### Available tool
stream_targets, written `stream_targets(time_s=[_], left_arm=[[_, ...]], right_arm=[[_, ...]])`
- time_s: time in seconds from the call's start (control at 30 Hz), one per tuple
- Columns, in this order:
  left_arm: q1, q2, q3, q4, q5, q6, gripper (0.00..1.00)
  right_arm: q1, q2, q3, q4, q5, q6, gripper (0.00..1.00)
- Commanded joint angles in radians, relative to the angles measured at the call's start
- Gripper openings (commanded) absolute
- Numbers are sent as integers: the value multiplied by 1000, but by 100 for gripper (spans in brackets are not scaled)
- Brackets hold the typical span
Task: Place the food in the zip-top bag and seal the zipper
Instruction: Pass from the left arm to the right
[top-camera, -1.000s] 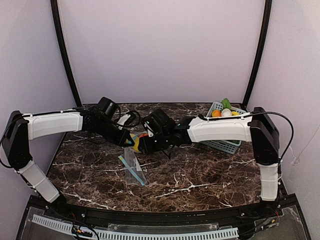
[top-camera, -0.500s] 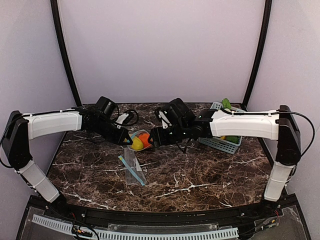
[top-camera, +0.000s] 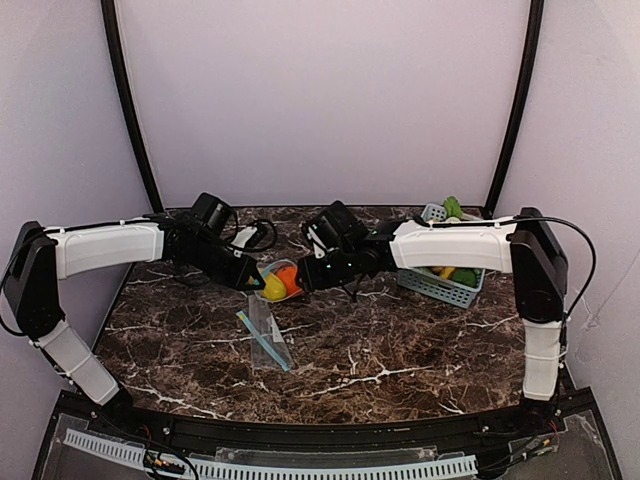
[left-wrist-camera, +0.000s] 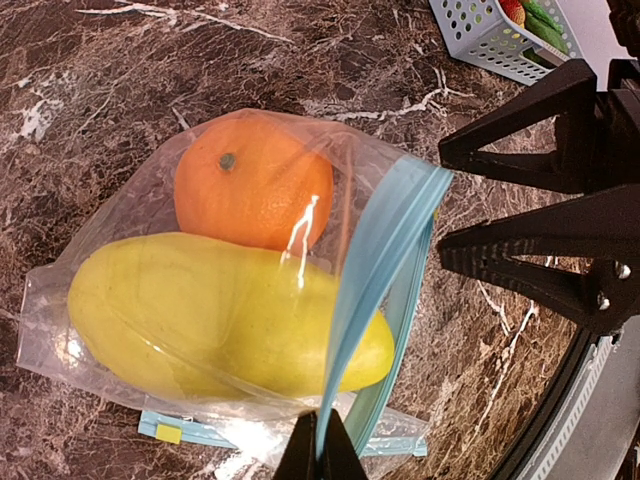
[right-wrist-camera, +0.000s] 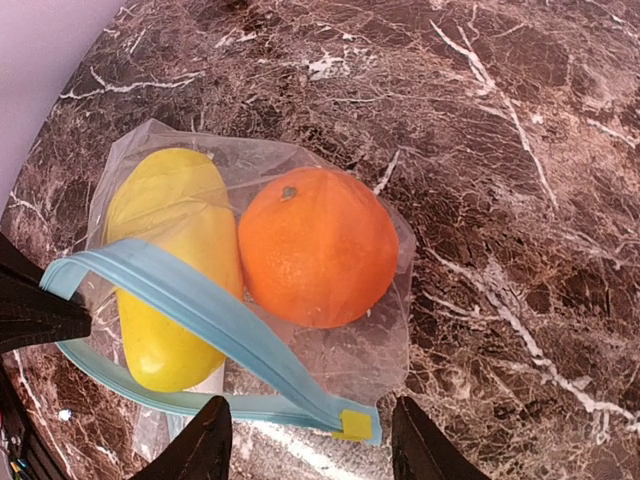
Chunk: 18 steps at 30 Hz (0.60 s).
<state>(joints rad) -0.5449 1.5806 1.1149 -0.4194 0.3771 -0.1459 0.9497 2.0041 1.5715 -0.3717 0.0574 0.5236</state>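
Black left gripper (left-wrist-camera: 322, 455): clenched, its tips pinching the zipper strip (left-wrist-camera: 375, 260) of the zip-top bag (left-wrist-camera: 60, 300) and holding that edge up off the table.
Zipper strip: light blue; the pinched side arches over the bag's mouth while the other side lies lower, so the mouth gapes. A small yellow slider (right-wrist-camera: 352, 425) sits at one end.
Zip-top bag: clear plastic, resting on the table between the two arms, mouth turned toward the right gripper (right-wrist-camera: 308, 410).
Food inside: yellow oblong (left-wrist-camera: 200, 320) and orange-red ball (left-wrist-camera: 250, 185) lie side by side in the bag, touching.
Right gripper: released, fingers spread with nothing between them, hanging just in front of the bag's mouth.
Basket (top-camera: 440, 288): pale perforated plastic, at the far right of the table, well apart from the bag.
Food outside: green piece (top-camera: 453, 207) pokes up at the basket's far end; the rest in it is too small to tell.
Second bag (top-camera: 268, 338): flat, clear with a blue edge, nearer the bases.
Table (top-camera: 400, 350): dark brown marble, white veins.
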Motion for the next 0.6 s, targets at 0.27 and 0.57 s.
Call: stream_targets(time_s=[0.27,0.57], left_arm=[[5,-26,17,-37,-39,10,1],[5,-61,12,-48,-135,21,1]], right_arm=[[-11,27,64,-25,-15,-42,8],[15,-159,-11,-111,39,-46,0]])
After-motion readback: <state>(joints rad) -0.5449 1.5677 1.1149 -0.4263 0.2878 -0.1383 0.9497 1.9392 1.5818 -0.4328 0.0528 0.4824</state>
